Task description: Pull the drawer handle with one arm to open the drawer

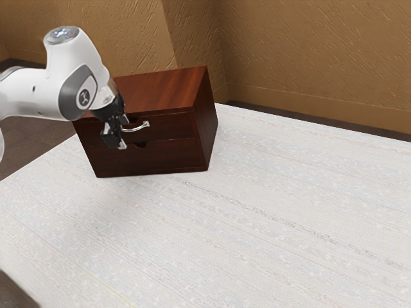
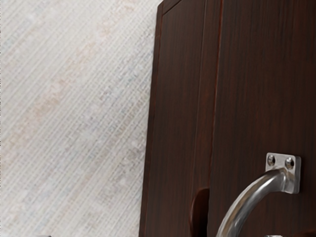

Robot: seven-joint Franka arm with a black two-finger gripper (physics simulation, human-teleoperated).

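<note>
Handle at pincer, cabinet on table

Tan walls with a rough plaster texture closed the room, meeting at a jutting corner. A tan baseboard ran along their foot above a dark brown floor. A pale, streaked table lay evenly lit.
</note>
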